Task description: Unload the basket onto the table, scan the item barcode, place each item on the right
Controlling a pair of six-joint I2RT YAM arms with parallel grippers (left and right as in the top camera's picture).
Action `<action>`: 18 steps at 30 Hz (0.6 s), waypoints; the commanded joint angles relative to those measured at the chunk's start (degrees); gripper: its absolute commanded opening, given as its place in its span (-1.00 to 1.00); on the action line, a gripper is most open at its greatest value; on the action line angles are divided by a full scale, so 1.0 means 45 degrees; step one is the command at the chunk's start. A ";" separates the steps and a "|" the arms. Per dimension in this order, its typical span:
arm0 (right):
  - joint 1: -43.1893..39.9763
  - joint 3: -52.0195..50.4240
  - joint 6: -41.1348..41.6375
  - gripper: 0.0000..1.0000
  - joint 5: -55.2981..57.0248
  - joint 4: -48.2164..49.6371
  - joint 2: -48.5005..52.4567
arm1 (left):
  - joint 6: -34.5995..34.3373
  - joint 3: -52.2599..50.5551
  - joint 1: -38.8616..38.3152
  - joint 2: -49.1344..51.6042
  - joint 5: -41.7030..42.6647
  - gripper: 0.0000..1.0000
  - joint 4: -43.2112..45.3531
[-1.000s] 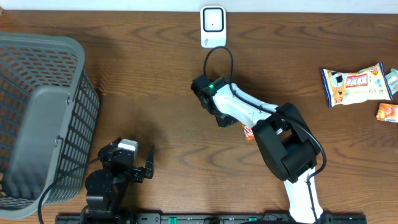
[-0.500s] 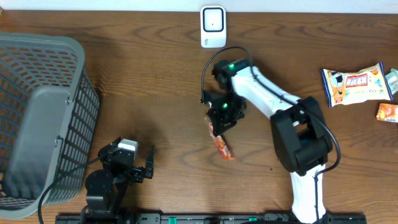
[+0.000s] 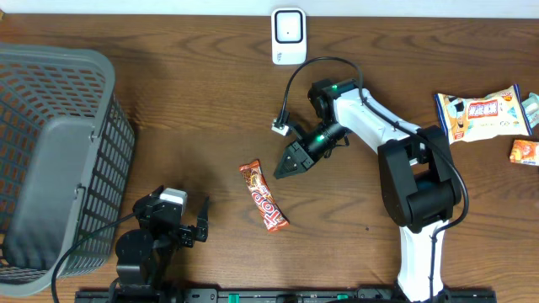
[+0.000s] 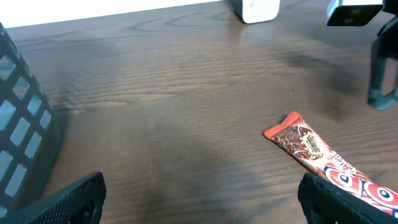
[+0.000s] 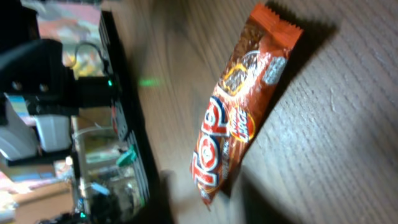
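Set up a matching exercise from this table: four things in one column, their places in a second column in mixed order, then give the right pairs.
Things
1. grey basket
2. white scanner
3. red candy bar
4. snack bag

Places (overhead view)
A. at the far edge of the table, about halfway along it
B. near the right edge of the table
C. on the left side of the table
D. lying flat on the bare wood near the middle of the table

Pairs: 1-C, 2-A, 3-D, 4-B
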 commanded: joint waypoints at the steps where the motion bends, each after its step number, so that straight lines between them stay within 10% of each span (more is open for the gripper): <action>1: 0.0175 0.0238 0.0578 0.15 -0.0544 -0.0146 -0.0466 | 0.0180 -0.0165 -0.0029 -0.0068 -0.0044 0.97 -0.0257; 7: 0.1161 0.0403 0.0884 0.98 0.0219 -0.0563 -0.0845 | 0.0180 -0.0165 -0.0029 -0.0068 -0.0044 0.97 -0.0257; 15: 0.4104 0.0398 0.8199 0.99 1.1011 0.0675 -0.0889 | 0.0180 -0.0165 -0.0029 -0.0068 -0.0044 0.97 -0.0257; 18: 0.4857 0.0398 0.8986 0.98 1.1380 0.1083 -0.0889 | 0.0175 -0.0165 -0.0029 -0.0068 -0.0044 0.97 -0.0257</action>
